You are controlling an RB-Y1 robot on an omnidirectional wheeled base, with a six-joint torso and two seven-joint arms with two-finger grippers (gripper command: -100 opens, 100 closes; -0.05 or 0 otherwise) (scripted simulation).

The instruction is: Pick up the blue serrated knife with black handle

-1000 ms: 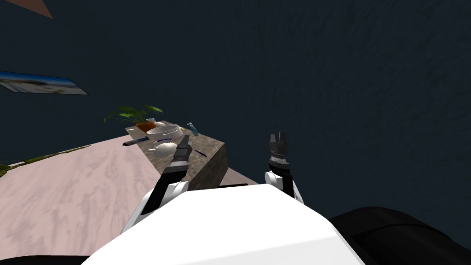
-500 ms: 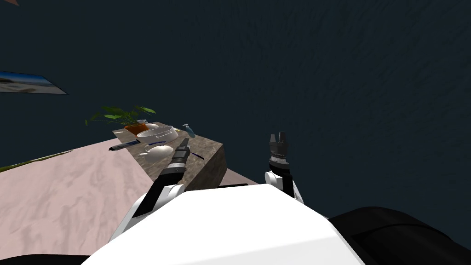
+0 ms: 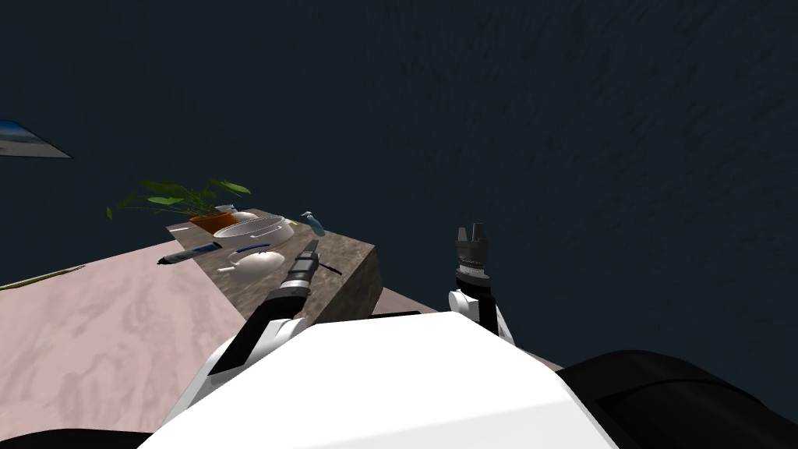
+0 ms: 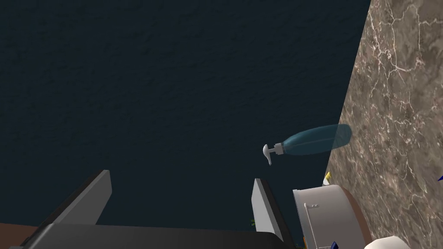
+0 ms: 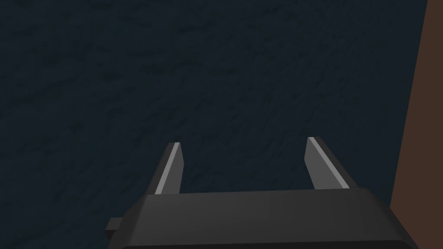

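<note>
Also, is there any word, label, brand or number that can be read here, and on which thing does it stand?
None can be read. The blue pump bottle, the white bowl and the brown stone counter show no label, brand or number.

Text check | you can read no lettering, number or sign | pump bottle (image 4: pixel 313 139) at the edge of the marbled counter (image 4: pixel 398 108): no legible label | wall picture (image 3: pixel 27 144) far left of the counter: too small for you to read
</note>
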